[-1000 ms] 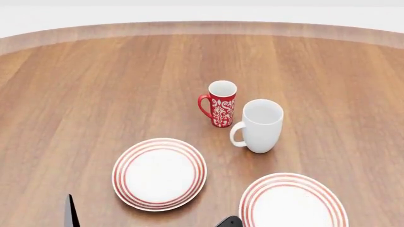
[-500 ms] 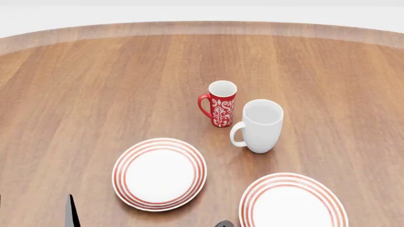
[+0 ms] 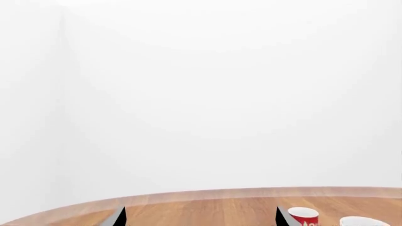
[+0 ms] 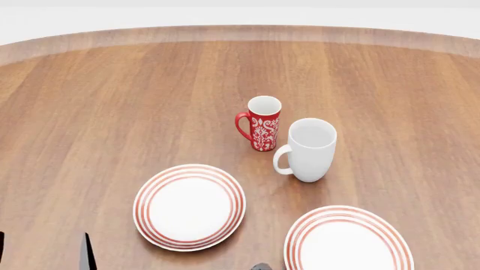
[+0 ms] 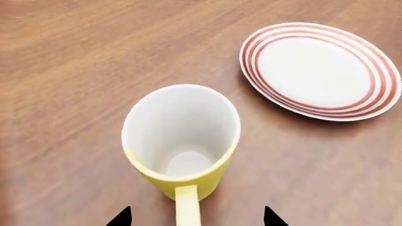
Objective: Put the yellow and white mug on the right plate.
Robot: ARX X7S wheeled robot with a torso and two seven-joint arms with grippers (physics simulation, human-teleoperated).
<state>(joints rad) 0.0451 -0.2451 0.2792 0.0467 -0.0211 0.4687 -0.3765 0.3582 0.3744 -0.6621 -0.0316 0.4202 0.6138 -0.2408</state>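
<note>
Yellow and white mug before the right gripper; 2 ringed plates, 2 other mugs on a wooden desk.

Right wrist view: yellow and white mug [image 5: 180,141] upright at lower centre, handle toward the camera, standing on the desk [image 5: 69,70]; right gripper [image 5: 196,217] tips spread either side of the handle, clasping nothing; a ringed plate [image 5: 320,70] upper right, apart from the mug. Head view: right plate [image 4: 349,241] lower right, left plate [image 4: 190,206] lower centre-left, white mug [image 4: 309,149] beside red patterned mug [image 4: 260,123] at centre. Left gripper [image 3: 199,217] tips spread, empty.

Grained wooden table [image 4: 112,112]; smooth yellow and white mug [image 5: 182,141]
</note>
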